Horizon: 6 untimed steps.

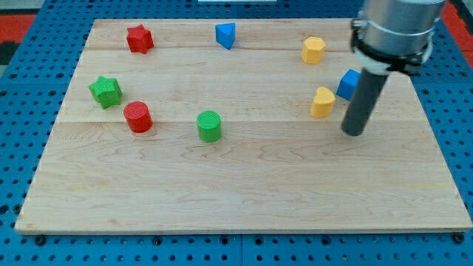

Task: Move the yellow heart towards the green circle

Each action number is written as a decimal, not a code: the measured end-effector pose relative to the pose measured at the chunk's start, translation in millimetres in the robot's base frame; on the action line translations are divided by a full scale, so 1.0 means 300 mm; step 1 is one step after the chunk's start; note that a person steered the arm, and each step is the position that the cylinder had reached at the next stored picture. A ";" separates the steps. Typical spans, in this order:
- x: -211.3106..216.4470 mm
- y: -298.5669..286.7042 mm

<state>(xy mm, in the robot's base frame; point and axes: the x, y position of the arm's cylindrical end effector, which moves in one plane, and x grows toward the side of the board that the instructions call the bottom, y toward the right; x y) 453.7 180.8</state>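
The yellow heart (322,102) lies on the wooden board at the view's right. The green circle (210,125) stands near the board's middle, well to the heart's left and slightly lower. My tip (354,131) rests on the board just right of and below the yellow heart, a short gap away from it. A blue block (348,84) sits right behind the heart, partly hidden by my rod.
A yellow hexagon-like block (313,49) sits above the heart. A blue triangle (225,35) and a red star (139,38) lie along the top. A green star (106,91) and a red circle (137,117) lie at the left. The wooden board (236,199) is edged by blue pegboard.
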 end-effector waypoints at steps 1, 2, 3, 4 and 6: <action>-0.151 -0.008; -0.183 -0.076; -0.029 -0.217; -0.030 -0.274; -0.148 -0.319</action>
